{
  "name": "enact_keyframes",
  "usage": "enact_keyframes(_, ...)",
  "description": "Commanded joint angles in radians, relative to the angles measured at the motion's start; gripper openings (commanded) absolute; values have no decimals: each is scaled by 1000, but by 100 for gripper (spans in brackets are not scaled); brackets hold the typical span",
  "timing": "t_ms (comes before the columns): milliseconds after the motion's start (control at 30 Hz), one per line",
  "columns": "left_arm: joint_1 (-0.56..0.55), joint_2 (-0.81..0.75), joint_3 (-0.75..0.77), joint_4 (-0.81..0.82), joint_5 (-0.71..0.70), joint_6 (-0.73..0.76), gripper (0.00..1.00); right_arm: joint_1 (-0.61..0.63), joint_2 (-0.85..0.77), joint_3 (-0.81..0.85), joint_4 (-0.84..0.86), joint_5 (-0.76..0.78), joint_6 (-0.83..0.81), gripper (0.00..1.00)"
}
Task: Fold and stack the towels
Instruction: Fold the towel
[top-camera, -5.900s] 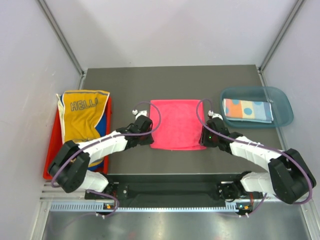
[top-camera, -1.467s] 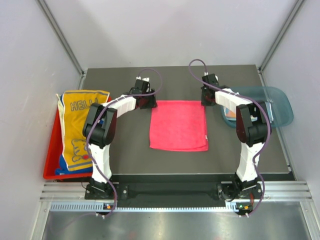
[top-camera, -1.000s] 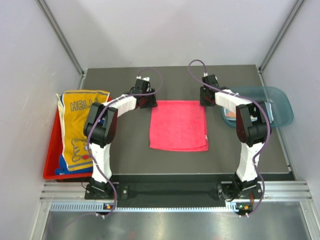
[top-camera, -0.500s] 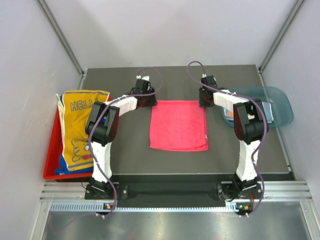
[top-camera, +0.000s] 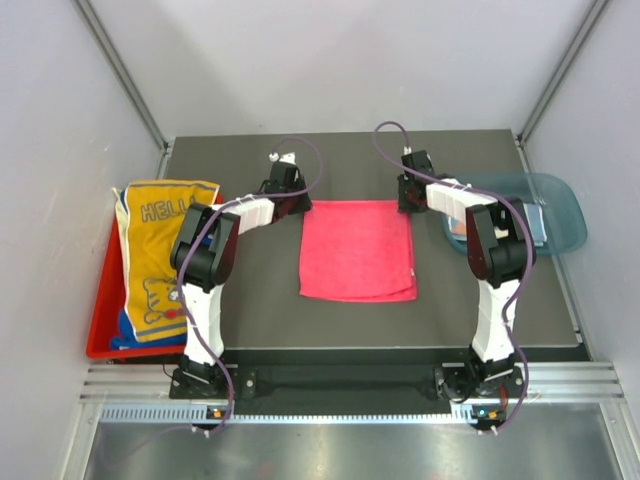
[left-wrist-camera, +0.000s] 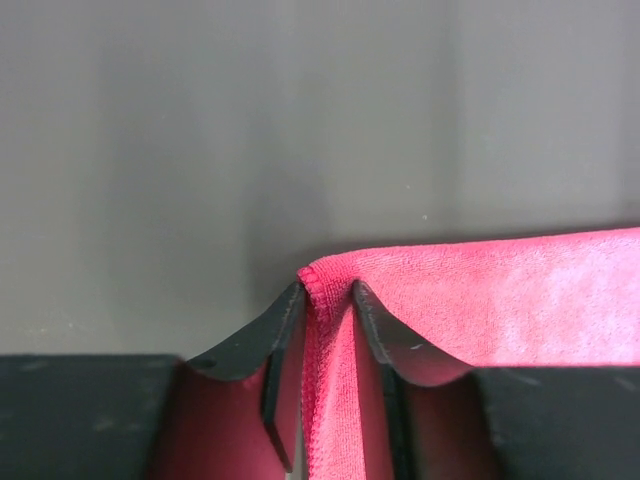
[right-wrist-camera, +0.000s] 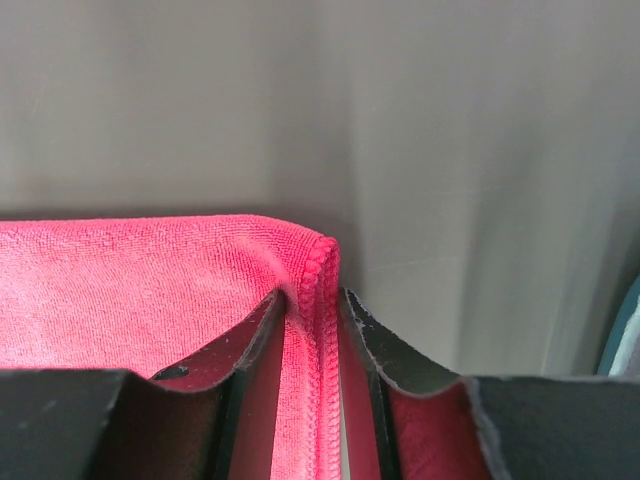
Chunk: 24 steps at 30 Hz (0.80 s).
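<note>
From the top external view, the hot pink towel (top-camera: 357, 250) is lying flat and folded in the middle of the dark table (top-camera: 450, 150). The left gripper (top-camera: 297, 205) is sitting at the towel's far left corner and the right gripper (top-camera: 408, 203) at its far right corner. Left of the hot pink towel, the yellow HELLO towel (top-camera: 160, 250) is draping over the red tray (top-camera: 100, 335). Right of it, the teal bin (top-camera: 565, 215) is holding a dotted towel (top-camera: 537, 222), mostly hidden behind the right arm

In the left wrist view, the left gripper (left-wrist-camera: 328, 300) is grasping the corner of the hot pink towel (left-wrist-camera: 500, 290), with the cloth bunching into a ridge between the two black fingers (left-wrist-camera: 270, 335)

In the right wrist view, the right gripper (right-wrist-camera: 312, 300) is clenching the hemmed corner of the hot pink towel (right-wrist-camera: 120, 280), both fingers (right-wrist-camera: 385, 350) pressing against the cloth, and the teal bin (right-wrist-camera: 625, 335) is just showing right of the towel
</note>
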Motion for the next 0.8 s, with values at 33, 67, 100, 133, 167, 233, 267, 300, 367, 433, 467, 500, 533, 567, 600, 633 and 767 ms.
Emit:
enact_keyframes(33,2,15,-46,-5,-15,-25,27,-9,34,44,23,-26,-11,28)
enact_keyframes(67,2,17,-51,-2,-15,-26,24,-9,36,44,25,-29,-9,27)
enact_keyframes(100,2,14,-55,1,-15,-34,20,-9,39,42,28,-38,-8,23)
enact_keyframes(133,2,12,-59,4,-23,-39,18,-7,38,42,29,-43,-6,20)
enact_keyframes(167,2,9,-60,2,-52,-46,11,-9,38,38,33,-48,-6,17)
enact_keyframes(233,3,3,-69,4,-78,-54,3,-9,39,36,37,-62,-6,10)
enact_keyframes(267,5,-2,-69,2,-87,-63,0,-9,41,36,39,-63,-4,9)
enact_keyframes(300,3,-5,-65,1,-98,-65,0,-10,44,36,39,-68,-4,7)
enact_keyframes(367,5,-6,-59,-4,-115,-66,0,-7,45,39,42,-75,-3,4)
enact_keyframes(433,6,-6,-40,-10,-129,-63,0,-7,47,44,42,-77,-3,2)
enact_keyframes(467,5,-2,-33,-16,-144,-59,0,-7,47,48,46,-81,-4,2)
enact_keyframes(500,6,0,-14,-21,-147,-54,0,-7,47,53,45,-78,-6,1)
enact_keyframes(533,8,3,-3,-24,-153,-53,0,-10,48,58,46,-80,-6,1)
enact_keyframes(567,12,12,9,-27,-158,-46,0,-12,50,68,45,-83,-6,1)
enact_keyframes(600,12,18,35,-27,-163,-46,0,-13,50,74,49,-88,-6,1)
enact_keyframes(633,16,23,49,-27,-164,-45,0,-15,50,78,52,-89,-6,1)
enact_keyframes(767,31,41,99,-28,-176,-28,0,-30,62,123,63,-114,-4,1)
